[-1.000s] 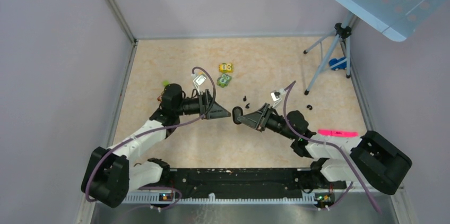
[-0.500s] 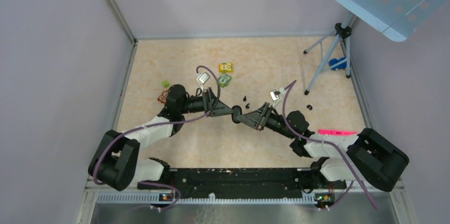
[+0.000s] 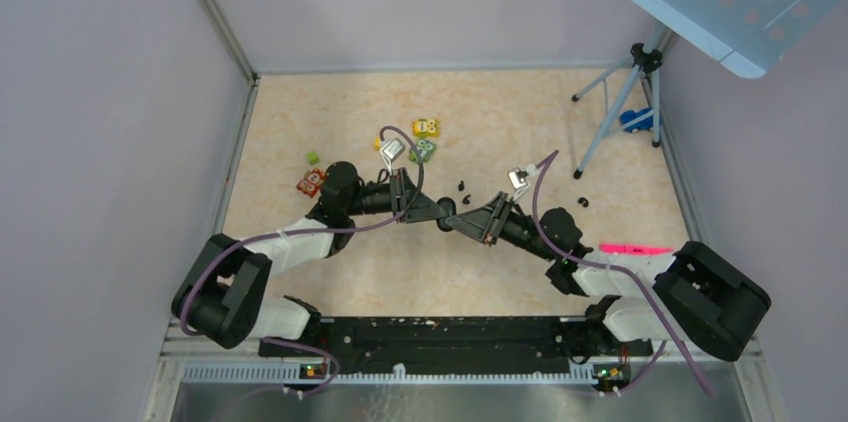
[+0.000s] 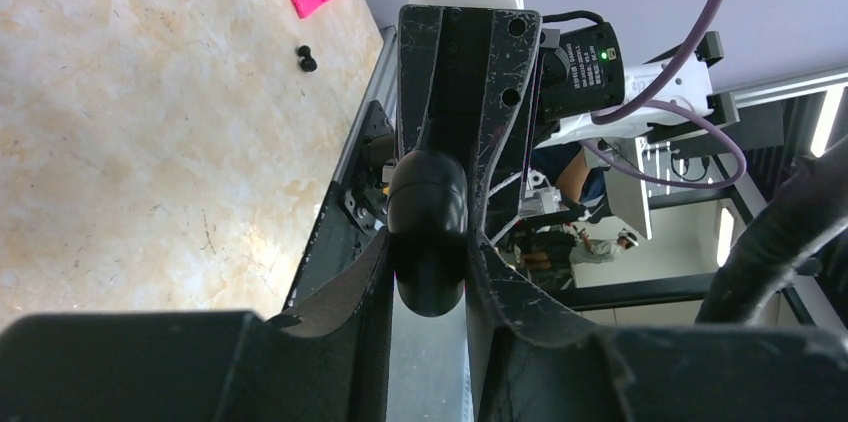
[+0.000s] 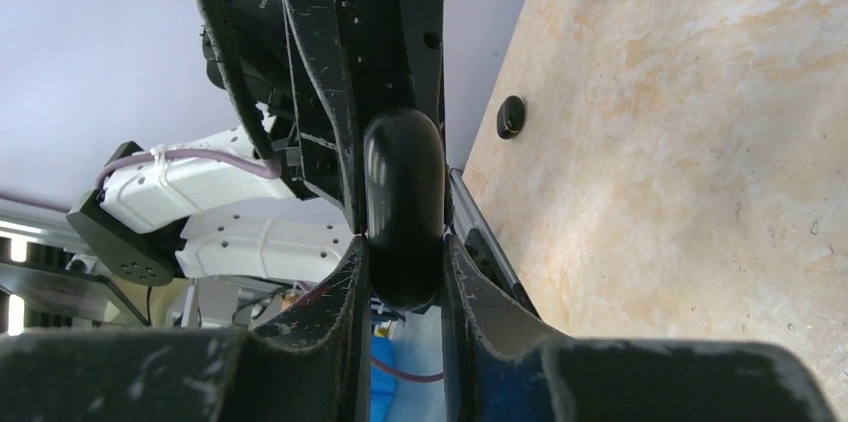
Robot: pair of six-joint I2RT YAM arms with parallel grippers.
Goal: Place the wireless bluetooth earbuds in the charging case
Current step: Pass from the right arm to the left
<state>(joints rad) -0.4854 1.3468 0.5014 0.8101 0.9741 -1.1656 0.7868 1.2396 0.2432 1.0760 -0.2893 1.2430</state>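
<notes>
Seen from above, two robot arms reach inward over a beige, marble-patterned surface [image 3: 500,112], and their tips meet nose to nose near its middle. Held between them, off the surface, is one small black roundish charging case [image 4: 428,197].

The left end effector [image 4: 428,247] has both fingers pressed against the sides of one end of the case. The right end effector [image 5: 403,242] is clamped on the other end in the same way. Each wrist view shows the opposite arm's fingers gripping the far end.

The wireless bluetooth earbuds lie loose on the surface as tiny black pieces. Two pieces are just beyond the meeting fingers. Another piece lies well to the right, near one flat pink plastic piece [image 3: 635,250]. They are too small to make out further.

Four small coloured toys lie on the far left part of the surface:
- one yellow block [image 3: 426,127]
- one green block [image 3: 424,149] just beside the yellow one
- one red block [image 3: 312,182]
- one tiny lime-green piece [image 3: 312,156]

One grey tripod [image 3: 610,117] stands at the far right.
</notes>
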